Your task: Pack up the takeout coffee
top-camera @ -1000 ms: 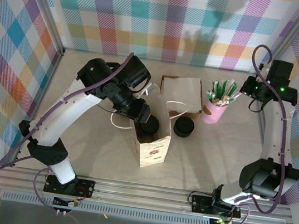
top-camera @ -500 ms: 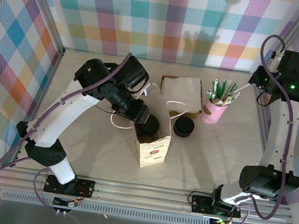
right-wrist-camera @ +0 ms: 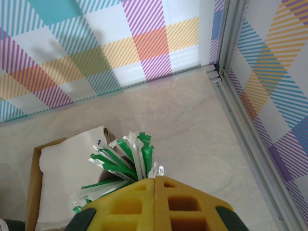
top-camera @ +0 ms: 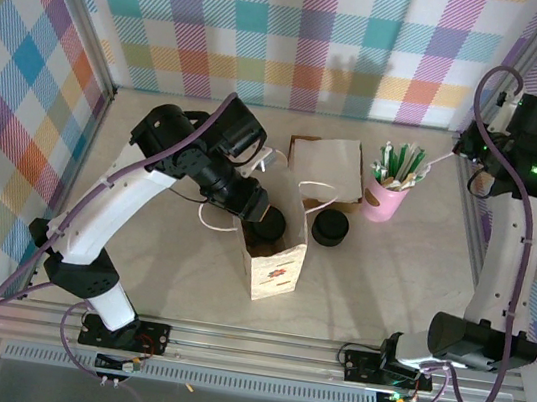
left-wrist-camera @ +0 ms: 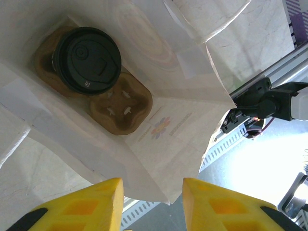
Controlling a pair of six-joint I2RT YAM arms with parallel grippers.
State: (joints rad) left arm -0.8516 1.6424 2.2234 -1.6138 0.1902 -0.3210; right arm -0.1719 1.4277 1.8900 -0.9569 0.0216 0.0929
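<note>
The takeout coffee (left-wrist-camera: 86, 60) shows from above as a round black plastic lid with a raised rim and a small sip tab. The lid covers the cup's paper side, so no print can be read. It sits in one pocket of a brown pulp cup carrier (left-wrist-camera: 120, 108) at the bottom of a white paper bag (left-wrist-camera: 168, 144). The carrier's neighbouring pocket is empty, its four fold-in flaps bare.

In the top view the bag (top-camera: 277, 268) stands open on the table (top-camera: 390, 270), with a small flower print on its near face, and the black lid (top-camera: 267, 226) is visible through its mouth. The left jaws hang over the bag's opening, spread apart with nothing between them. Just right of the bag lie loose black lids (top-camera: 329, 228); how many are stacked cannot be told.

Behind them a cardboard box (top-camera: 302, 145) holds white napkins (top-camera: 332, 165). Beside it a pink cup (top-camera: 379, 205) bristles with green-and-white wrapped sticks (top-camera: 400, 165).

The right jaws are closed on a thin wrapped stick, raised near the far right corner above those sticks (right-wrist-camera: 122, 161). They cut off the pink cup in the right wrist view.
</note>
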